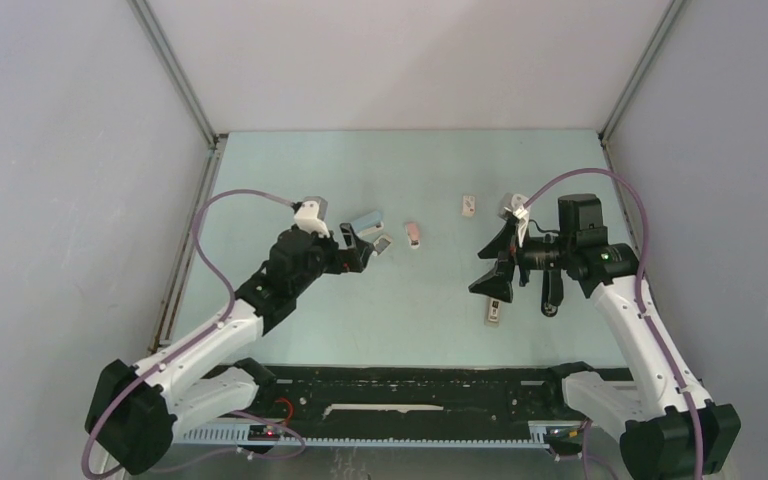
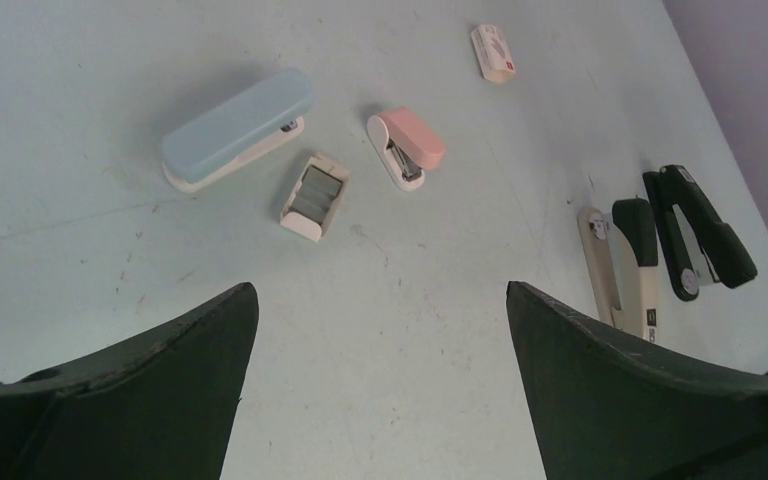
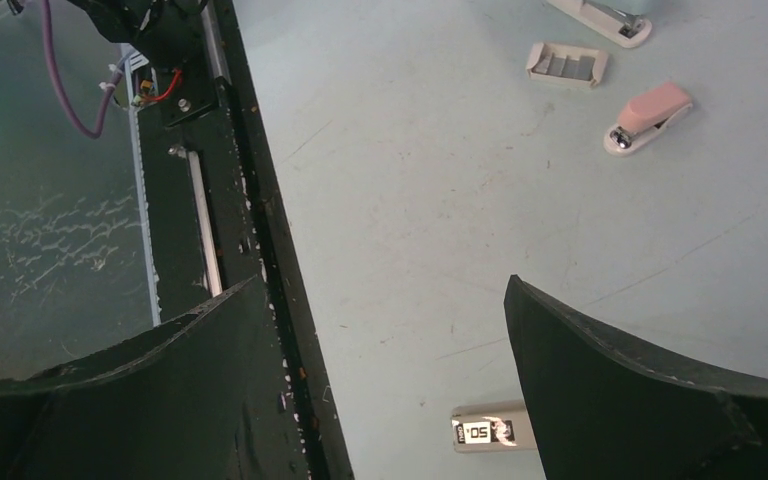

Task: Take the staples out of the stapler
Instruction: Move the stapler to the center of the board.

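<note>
- The left gripper [image 2: 380, 290] has its jaws spread wide over bare table with nothing between them. Only the two dark, matte, wedge-shaped fingers [image 2: 180, 370] show in its wrist view.
- The right gripper [image 3: 382, 282] is spread just as wide and also holds nothing. One finger [image 3: 620, 380] covers part of a cream stapler with a printed label [image 3: 485, 432].
- The staples [image 2: 317, 190] are short, dull silvery-grey strips. They lie side by side in a small open cream tray [image 2: 297, 222], near the pink stapler [image 2: 407, 147] on the side towards the pale blue stapler [image 2: 238, 128].
- I cannot tell whether any staples sit inside a stapler. The pink one is small and rounded, with a white base and a bit of metal showing.
- From above, the left gripper hides part of the pale blue stapler, and the tray is too small to make out.
- In the right wrist view the top edge cuts off the pale blue stapler.
- A small closed carton [image 2: 493, 52] lies beyond the pink stapler.
- A black-and-cream stapler [image 2: 625, 262] and an all-black one [image 2: 700, 235] lie side by side, well apart from the pink stapler on the right arm's side.
- The table [image 2: 80, 60] is pale green, smooth and lightly scuffed.
</note>
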Motion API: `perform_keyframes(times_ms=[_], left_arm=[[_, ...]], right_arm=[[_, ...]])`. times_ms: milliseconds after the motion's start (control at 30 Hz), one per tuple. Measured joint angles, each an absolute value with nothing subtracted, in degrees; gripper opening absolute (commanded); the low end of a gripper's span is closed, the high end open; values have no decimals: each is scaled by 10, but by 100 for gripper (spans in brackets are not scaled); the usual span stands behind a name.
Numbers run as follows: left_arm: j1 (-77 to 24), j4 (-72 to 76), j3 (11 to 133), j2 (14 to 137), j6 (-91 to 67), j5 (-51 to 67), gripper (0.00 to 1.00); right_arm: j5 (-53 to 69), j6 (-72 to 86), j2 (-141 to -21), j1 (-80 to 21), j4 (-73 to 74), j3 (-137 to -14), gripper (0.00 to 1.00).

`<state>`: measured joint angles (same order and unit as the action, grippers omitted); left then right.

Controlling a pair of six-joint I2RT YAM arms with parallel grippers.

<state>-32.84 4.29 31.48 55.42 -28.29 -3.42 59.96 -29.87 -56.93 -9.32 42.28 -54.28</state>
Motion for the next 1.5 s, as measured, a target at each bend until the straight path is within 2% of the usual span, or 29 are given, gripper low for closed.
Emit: perform_keyframes(times_ms=[600,1100,1500], left_arm=[[-351,1,339,587,-249,-121,100],[-351,61,370,715,-251,-83,100],[-351,40,558,886,-264,-58,84]], right_arm=[[575,-286,-610,-84,427,-564,100],[505,-265,-624,-91,424,-566,100],[402,-201,-629,-83,387,-567,100]])
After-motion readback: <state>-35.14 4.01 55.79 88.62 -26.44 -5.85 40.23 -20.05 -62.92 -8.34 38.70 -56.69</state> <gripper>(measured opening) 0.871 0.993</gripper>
